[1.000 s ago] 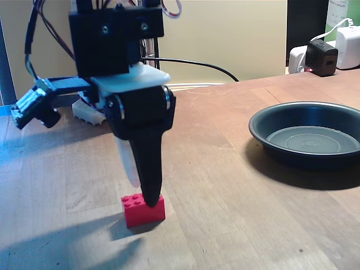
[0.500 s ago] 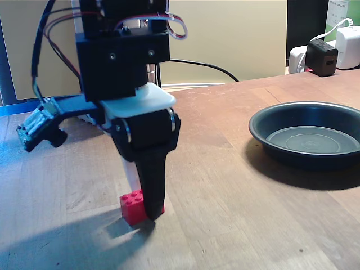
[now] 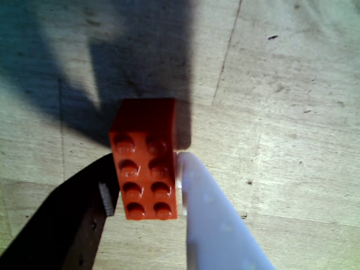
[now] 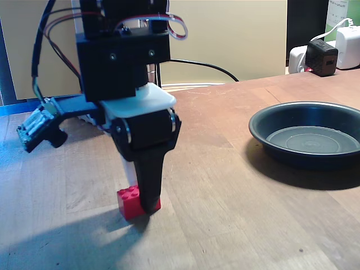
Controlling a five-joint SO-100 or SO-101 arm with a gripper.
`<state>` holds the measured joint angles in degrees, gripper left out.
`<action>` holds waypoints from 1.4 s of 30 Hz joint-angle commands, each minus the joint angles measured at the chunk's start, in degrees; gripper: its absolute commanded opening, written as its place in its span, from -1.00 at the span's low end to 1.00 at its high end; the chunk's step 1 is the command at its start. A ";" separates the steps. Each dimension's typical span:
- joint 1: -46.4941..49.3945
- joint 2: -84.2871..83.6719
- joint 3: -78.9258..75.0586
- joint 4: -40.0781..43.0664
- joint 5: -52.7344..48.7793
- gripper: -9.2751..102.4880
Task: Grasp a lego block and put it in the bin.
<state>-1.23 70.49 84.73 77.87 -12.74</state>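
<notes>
Two fingers, one black and one white, closed on the lego block (image 3: 145, 160) in the wrist view: the black finger (image 3: 84, 208) pressed against its left long side and the white finger (image 3: 214, 225) against its right, so the gripper (image 3: 147, 188) held the brick between them, studs facing the camera, over the wooden table (image 3: 292, 112) and a dark shadow. From the fixed view, the gripper (image 4: 143, 205) pointed straight down near the front left of the table (image 4: 225, 214), its black finger covering much of the red lego block (image 4: 128, 201), whose underside appeared to be at or barely off the wood; contact could not be told. Well to the right sat the bin (image 4: 308, 138), with chargers (image 4: 329, 53) behind it at the table's far edge.
</notes>
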 commanded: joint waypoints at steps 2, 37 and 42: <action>-2.64 4.57 -2.02 2.81 0.35 -0.80; -41.04 21.80 6.68 6.86 51.24 -0.80; -44.21 13.80 0.09 7.03 56.25 -0.80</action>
<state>-43.68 86.75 89.56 84.90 41.40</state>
